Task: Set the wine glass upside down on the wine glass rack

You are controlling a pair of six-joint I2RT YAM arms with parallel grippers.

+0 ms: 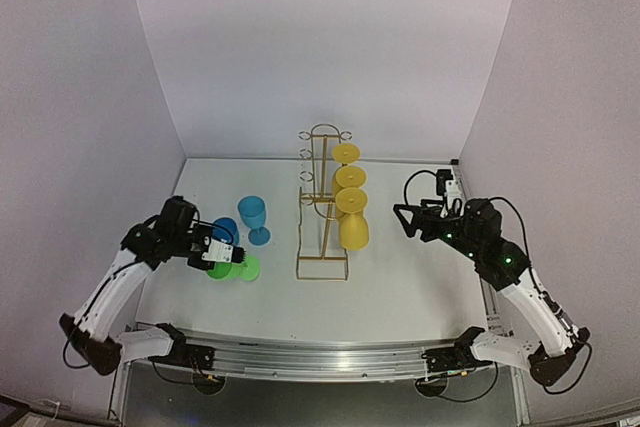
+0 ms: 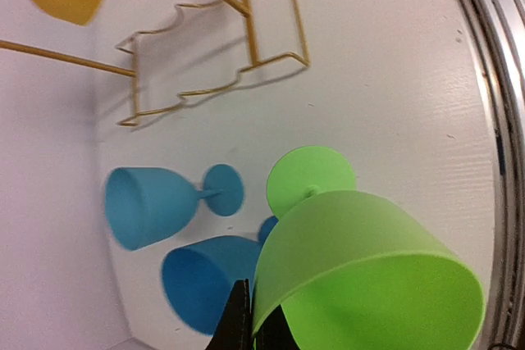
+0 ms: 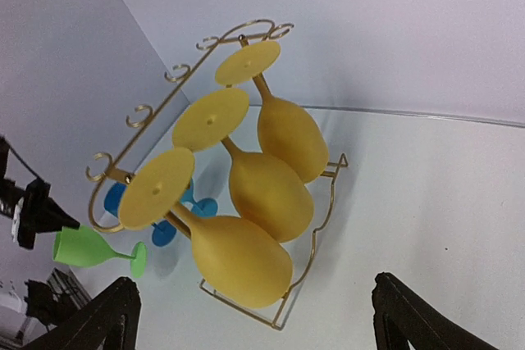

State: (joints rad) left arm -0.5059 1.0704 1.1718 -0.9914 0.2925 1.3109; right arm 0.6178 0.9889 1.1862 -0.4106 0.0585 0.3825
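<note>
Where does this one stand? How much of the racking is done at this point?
Done: three yellow glasses hang upside down along one side of the wine glass rack. In hand: the left gripper is shut on the bowl of the green glass. Left: that glass and two blue glasses are unracked, and the loops on the rack's other side are empty. The right gripper is open, holding nothing.

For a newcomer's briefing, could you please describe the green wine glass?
Find the gold wine glass rack mid-table, holding three yellow glasses. To its left are two blue glasses, and beside them the green wine glass, gripped by the left gripper. It alone is green.
</note>
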